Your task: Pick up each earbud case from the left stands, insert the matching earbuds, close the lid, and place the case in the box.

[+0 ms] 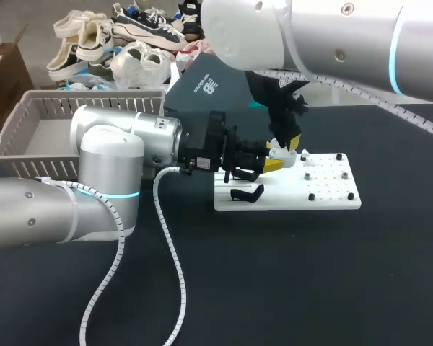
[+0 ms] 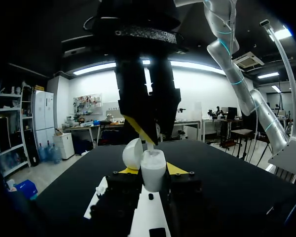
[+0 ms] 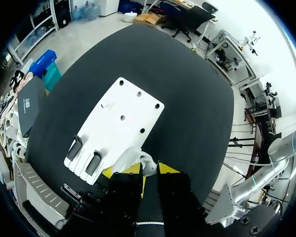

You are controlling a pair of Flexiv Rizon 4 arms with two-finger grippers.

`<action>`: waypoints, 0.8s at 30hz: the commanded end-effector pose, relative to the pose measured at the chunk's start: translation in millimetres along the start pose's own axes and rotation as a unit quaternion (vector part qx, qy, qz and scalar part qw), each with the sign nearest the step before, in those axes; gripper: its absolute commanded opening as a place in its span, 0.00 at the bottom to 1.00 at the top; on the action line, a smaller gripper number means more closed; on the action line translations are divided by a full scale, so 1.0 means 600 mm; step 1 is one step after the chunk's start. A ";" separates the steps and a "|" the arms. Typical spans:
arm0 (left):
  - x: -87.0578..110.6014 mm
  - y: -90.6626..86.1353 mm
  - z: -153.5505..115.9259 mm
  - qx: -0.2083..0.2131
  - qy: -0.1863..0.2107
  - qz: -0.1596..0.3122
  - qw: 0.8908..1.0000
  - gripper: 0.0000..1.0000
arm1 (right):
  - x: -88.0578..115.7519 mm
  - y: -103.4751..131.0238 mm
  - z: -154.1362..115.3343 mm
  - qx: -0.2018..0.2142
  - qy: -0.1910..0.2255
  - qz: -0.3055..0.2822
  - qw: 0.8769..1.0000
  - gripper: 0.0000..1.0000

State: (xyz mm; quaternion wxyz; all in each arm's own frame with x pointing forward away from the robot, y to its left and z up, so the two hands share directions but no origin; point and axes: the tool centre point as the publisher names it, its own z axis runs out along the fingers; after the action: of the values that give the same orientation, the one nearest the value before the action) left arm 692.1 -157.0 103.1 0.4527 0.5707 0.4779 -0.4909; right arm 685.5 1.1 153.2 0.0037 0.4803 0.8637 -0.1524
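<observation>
Looking down on a black table (image 1: 289, 288) with a flat white board (image 1: 332, 193) lying near its middle. Standing at the board's left end: two black stands (image 3: 92, 163), side by side.

Reaching in level from the left: the left gripper (image 1: 271, 164), clamped from two sides on a small white earbud case (image 2: 153, 170). Held upright just above the board, close to the stands, with the lid (image 2: 132, 153) hinged open to one side (rounded, like half an eggshell).

Hanging straight down over the open case from the upper right: the right gripper (image 1: 291, 143), very close to the case's mouth. Pinched nearly together, with something small held there.

Lying behind the board: a dark teal box lid (image 1: 209, 90) bearing a white logo with a short line of print beneath (the only writing on the table, and small).

Sitting at the table's far left corner, well apart from the board: a grey slatted basket (image 1: 29, 119).
</observation>
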 end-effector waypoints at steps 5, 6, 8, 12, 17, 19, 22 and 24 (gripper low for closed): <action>0.000 0.001 0.000 0.000 0.000 0.000 1.000 0.00 | -0.002 0.003 0.002 0.005 0.002 0.000 1.000 0.00; 0.000 0.001 0.000 0.000 0.000 0.000 1.000 0.00 | -0.002 0.003 0.003 0.005 0.002 0.000 1.000 0.00; 0.000 0.001 0.000 0.000 0.000 0.000 1.000 0.00 | -0.002 0.003 0.003 0.006 0.002 0.000 1.000 0.00; 0.000 0.001 0.000 0.000 0.000 0.000 1.000 0.00 | -0.002 0.002 0.004 0.007 0.000 -0.001 1.000 0.00; 0.000 0.001 0.000 0.000 0.000 0.000 1.000 0.00 | -0.001 0.003 0.007 0.008 -0.001 -0.002 1.000 0.00; 0.000 0.001 0.000 0.000 0.000 0.000 1.000 0.00 | -0.001 0.004 0.008 0.009 -0.002 -0.002 1.000 0.00; 0.000 0.001 0.000 0.000 0.000 0.000 1.000 0.00 | -0.001 0.004 0.009 0.010 -0.003 -0.003 1.000 0.00; 0.000 0.001 0.000 0.000 0.000 0.000 1.000 0.00 | -0.001 0.004 0.010 0.010 -0.004 -0.003 1.000 0.00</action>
State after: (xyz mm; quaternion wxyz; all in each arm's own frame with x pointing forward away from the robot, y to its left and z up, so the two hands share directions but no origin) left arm 692.0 -157.1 103.0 0.4527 0.5707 0.4778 -0.4910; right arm 685.5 -0.9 146.9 0.0028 0.4772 0.8641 -0.1603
